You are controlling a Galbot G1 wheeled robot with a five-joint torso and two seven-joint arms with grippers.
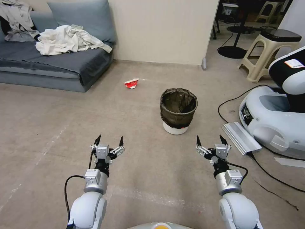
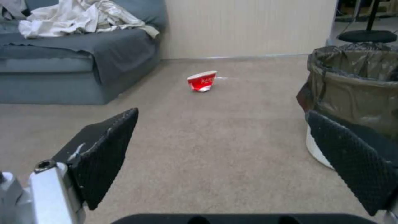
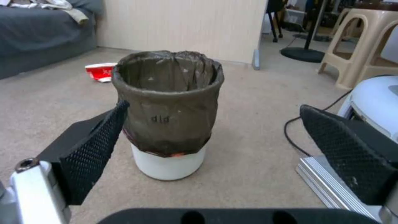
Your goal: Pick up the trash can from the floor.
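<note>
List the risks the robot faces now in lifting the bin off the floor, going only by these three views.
1. The bin wears a loose bag; the right gripper, open and short of it, may pinch plastic and slip.
2. A cable and metal bar lie beside the bin and could snag that arm.
3. The left gripper, also open, could tip the bin.

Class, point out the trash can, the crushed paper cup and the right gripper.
trash can (image 1: pixel 178 109): head view, bag-covered side wall.
crushed paper cup (image 1: pixel 131 83): head view, red side.
right gripper (image 1: pixel 211 140): head view, between open fingertips.

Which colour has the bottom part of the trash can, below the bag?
White. The trash can shows its bare white base under the dark bag, best in the right wrist view.
</note>
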